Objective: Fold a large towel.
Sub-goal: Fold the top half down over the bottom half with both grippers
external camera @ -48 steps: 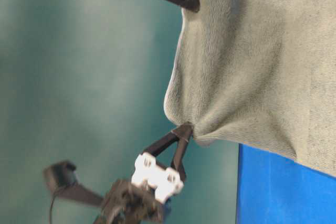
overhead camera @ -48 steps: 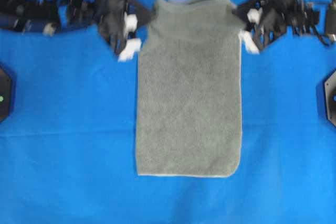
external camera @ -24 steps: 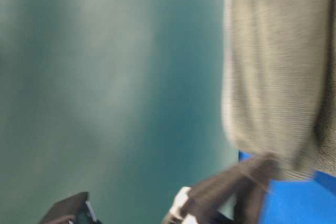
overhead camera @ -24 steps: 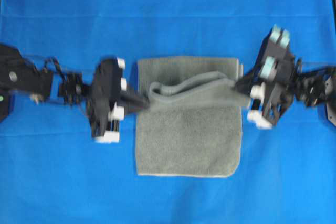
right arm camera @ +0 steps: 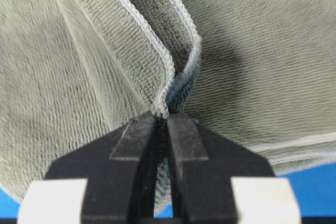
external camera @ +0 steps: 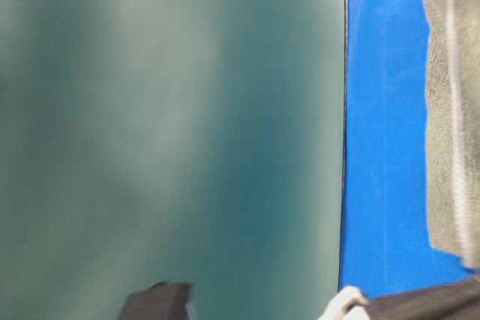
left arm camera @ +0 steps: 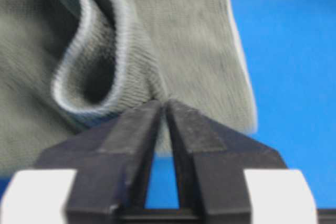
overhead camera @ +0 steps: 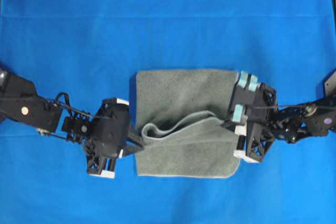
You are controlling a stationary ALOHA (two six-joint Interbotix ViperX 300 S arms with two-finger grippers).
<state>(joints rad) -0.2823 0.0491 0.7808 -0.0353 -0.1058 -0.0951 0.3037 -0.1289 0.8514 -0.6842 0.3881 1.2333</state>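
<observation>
The grey-green towel (overhead camera: 184,93) lies in the middle of the blue sheet, doubled over on itself. Its pale-stitched edge runs as a raised loop across the lower half, from my left gripper (overhead camera: 140,141) to my right gripper (overhead camera: 233,128). In the left wrist view the left gripper (left arm camera: 164,103) has its tips pinched together on a bunched fold of towel (left arm camera: 184,35). In the right wrist view the right gripper (right arm camera: 163,116) is shut on two stitched edges of the towel (right arm camera: 262,51). The table-level view shows only a strip of towel (external camera: 442,110) at the right.
The blue sheet (overhead camera: 168,24) covers the whole table. Both arms reach in low from the left and right sides. A black mount (overhead camera: 328,82) sits at the right edge. A teal wall (external camera: 150,110) fills most of the table-level view.
Both grippers have carried the towel's far edge from the back of the table towards the near edge. The towel now lies doubled, about half as long.
</observation>
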